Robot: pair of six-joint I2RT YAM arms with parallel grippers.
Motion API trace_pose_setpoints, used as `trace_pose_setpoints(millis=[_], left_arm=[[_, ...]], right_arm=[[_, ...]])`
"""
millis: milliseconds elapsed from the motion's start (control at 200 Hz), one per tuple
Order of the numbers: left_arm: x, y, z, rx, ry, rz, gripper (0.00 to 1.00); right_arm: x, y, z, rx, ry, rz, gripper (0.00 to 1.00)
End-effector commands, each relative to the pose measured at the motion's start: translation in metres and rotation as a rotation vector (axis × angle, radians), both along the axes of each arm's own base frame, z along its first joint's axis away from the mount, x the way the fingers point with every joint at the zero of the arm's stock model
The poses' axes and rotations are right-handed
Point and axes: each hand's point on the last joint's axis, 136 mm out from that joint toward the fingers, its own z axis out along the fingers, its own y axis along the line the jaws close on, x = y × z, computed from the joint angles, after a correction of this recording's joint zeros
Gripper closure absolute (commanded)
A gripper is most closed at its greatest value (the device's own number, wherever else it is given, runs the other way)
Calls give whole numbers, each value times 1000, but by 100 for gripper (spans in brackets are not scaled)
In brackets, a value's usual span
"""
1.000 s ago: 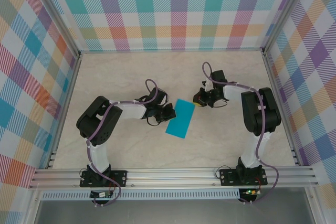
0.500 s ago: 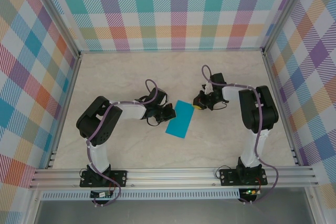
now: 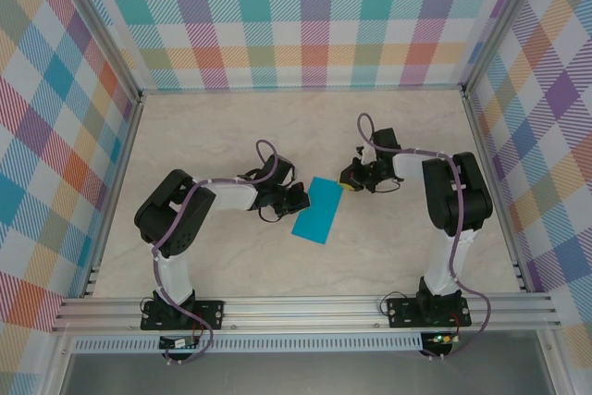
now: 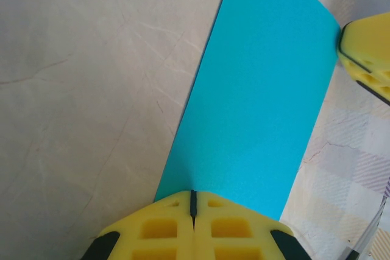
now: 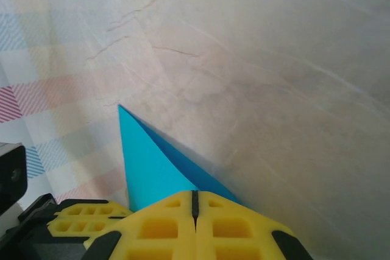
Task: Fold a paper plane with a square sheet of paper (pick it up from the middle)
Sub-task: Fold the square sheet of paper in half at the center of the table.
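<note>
Well, left tool (image 3: 296, 199) and right tool (image 3: 349, 178) pinch paper (image 3: 316, 212).

One square sheet of paper (image 3: 316, 209), two arms (image 3: 199, 201) (image 3: 450, 193), one table (image 3: 222, 136)

Matt, smooth teal paper sheet (image 4: 256, 89); low-gloss marble-look tbl (image 4: 79, 89).

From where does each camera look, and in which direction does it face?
Top external: above and behind the bases, looking down on the table; left arm and right arm show.
Left wrist: low over the paper, looking along it; own shut jaws at bottom.
Right wrist: low, facing one paper corner; own shut jaws at bottom.
Shared: both wrist views show the paper.
</note>
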Motion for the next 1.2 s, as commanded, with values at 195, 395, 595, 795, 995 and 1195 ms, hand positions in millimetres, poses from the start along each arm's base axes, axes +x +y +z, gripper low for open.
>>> trace_pose_setpoints(millis=[195, 395, 595, 795, 995, 1195], left_arm=[[-40, 31, -52, 176, 163, -10, 100], [-40, 32, -52, 181, 163, -11, 100], [-40, 31, -52, 181, 164, -12, 100], [-40, 30, -50, 176, 163, -11, 100], [-39, 30, -49, 179, 163, -11, 100], [-39, 31, -49, 183, 162, -15, 100]], right_arm=[[-15, -6, -34, 25, 101, -36, 100], [-4, -2, -2, 63, 72, -45, 100], [11, 3, 32, 98, 15, -42, 100], [6, -3, 5, 56, 53, -57, 100], [-5, -6, -17, 39, 81, -52, 100], [-10, -13, -28, -6, 59, -47, 100]])
